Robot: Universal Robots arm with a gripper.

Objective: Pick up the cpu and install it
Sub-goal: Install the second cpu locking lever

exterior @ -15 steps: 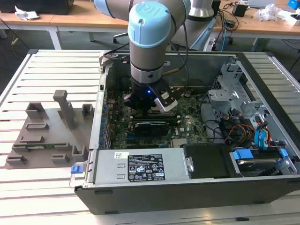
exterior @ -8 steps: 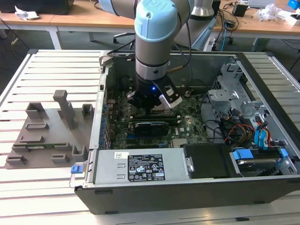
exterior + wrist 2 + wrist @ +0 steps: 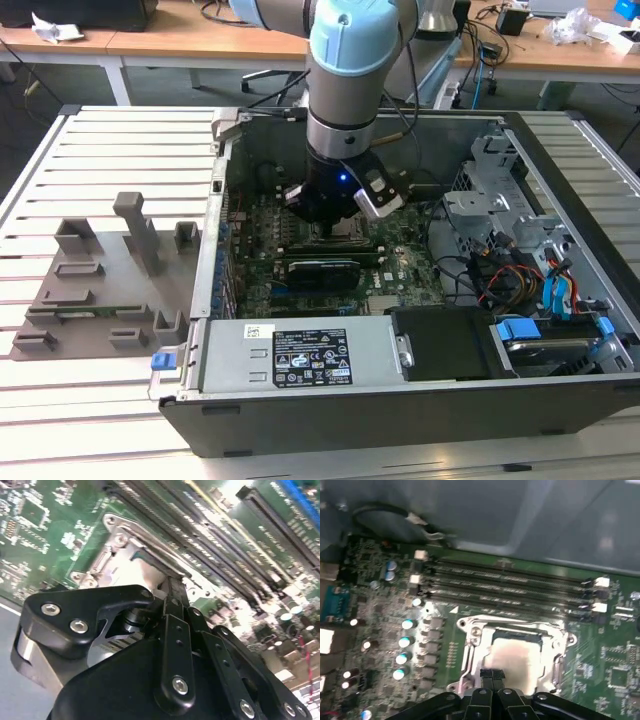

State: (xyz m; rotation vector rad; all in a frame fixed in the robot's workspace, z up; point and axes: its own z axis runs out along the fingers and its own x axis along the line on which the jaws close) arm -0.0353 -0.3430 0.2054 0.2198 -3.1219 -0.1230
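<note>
Gripper (image 3: 492, 676) over cpu (image 3: 516, 655) (socketed)

wooden desks (image 3: 200, 45), slatted white table (image 3: 100, 160)

Print check from my station: nothing I can actually read.

- Power supply (image 3: 300, 358) along the case's near edge, exterior view: a black label (image 3: 312, 356) covered in small white print and what look like marks, plus a small white sticker (image 3: 257, 331) beside it. The lettering is too fine for me to make out a word or a number.
- Circuit board (image 3: 615, 672) in both wrist views: tiny white markings scattered among the parts, all blurred; I cannot read one character.

No other legible signs, numbers or labels that I can see.
</note>
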